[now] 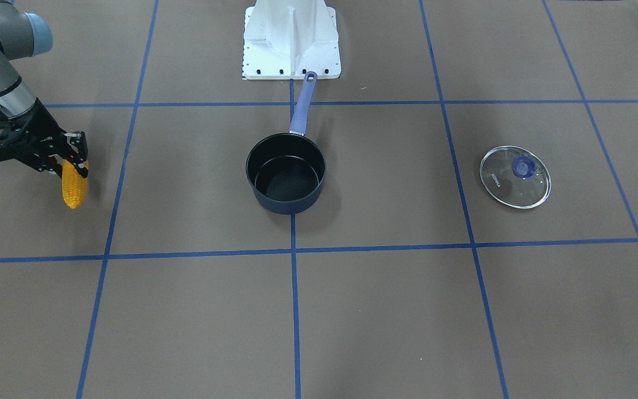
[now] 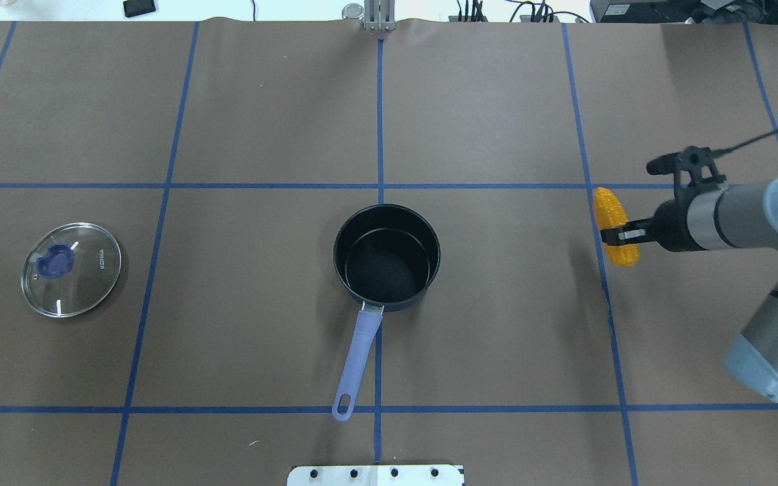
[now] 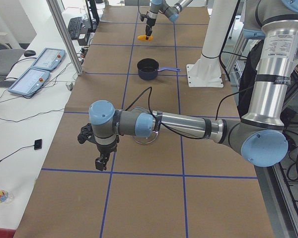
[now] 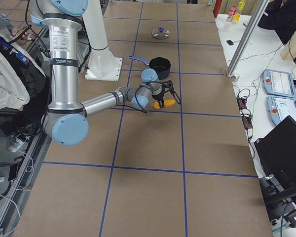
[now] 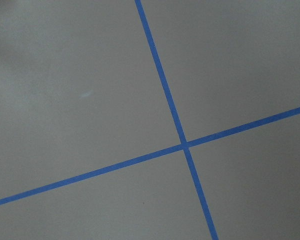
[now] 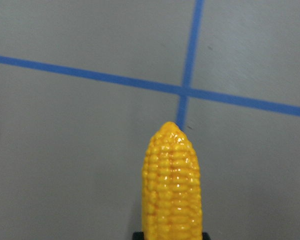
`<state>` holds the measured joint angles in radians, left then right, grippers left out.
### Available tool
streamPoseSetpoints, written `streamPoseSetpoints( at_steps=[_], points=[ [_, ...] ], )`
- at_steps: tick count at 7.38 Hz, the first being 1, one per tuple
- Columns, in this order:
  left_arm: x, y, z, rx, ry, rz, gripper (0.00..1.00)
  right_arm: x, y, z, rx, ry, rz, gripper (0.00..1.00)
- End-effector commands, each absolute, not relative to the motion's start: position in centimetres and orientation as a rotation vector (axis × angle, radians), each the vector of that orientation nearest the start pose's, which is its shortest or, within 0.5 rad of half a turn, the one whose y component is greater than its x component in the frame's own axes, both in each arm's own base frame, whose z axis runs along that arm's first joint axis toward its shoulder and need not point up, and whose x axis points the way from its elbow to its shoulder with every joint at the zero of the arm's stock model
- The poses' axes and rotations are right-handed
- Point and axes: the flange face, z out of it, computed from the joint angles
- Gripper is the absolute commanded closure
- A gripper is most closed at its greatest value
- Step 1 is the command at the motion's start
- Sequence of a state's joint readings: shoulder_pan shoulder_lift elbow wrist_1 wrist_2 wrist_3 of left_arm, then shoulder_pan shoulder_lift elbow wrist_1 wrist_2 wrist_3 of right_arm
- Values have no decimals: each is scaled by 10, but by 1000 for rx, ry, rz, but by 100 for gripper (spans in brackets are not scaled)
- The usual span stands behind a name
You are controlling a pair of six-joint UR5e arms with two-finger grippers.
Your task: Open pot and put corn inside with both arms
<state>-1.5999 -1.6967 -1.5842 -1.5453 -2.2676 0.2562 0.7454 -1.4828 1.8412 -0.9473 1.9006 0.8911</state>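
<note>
Pot open at centre, corn gripped in the right tool far to its right.
Seen from overhead, the glass lid [image 2: 71,269] lies flat on the surface [image 2: 497,101] at far left. The pot [image 2: 387,256] stands uncovered mid-surface with its handle toward the robot. Well right of it, the right tool [image 2: 606,235] clamps the corn [image 2: 617,226] toward one end. The left tool [image 3: 100,163] points down near the lid; wide or narrow, I cannot tell.

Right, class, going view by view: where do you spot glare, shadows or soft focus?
Right wrist view: small white glints on the corn kernels, table behind slightly soft. Overhead view: bright reflection streaks on the glass lid. Front-facing view: faint, soft-edged shadows beside the pot and corn. Left wrist view: even light, sharp blue tape lines.
</note>
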Motion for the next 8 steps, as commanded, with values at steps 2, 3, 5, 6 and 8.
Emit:
streamPoseSetpoints(
  at_steps=[2, 3, 5, 6, 8],
  points=[
    [-85, -546, 601, 187, 680, 244, 2, -433, -443, 219, 333, -858, -64, 100],
    [-84, -538, 622, 140, 707, 224, 2, -440, -430, 188, 314, -883, -46, 100],
    [-75, -501, 655, 80, 879, 155, 2, -468, -405, 135, 271, -884, -27, 100],
    [-74, -489, 657, 77, 880, 151, 2, -492, -386, 113, 262, -861, -44, 100],
    [-74, -488, 658, 75, 880, 152, 2, -541, -382, 111, 256, -804, -23, 100]
  ],
)
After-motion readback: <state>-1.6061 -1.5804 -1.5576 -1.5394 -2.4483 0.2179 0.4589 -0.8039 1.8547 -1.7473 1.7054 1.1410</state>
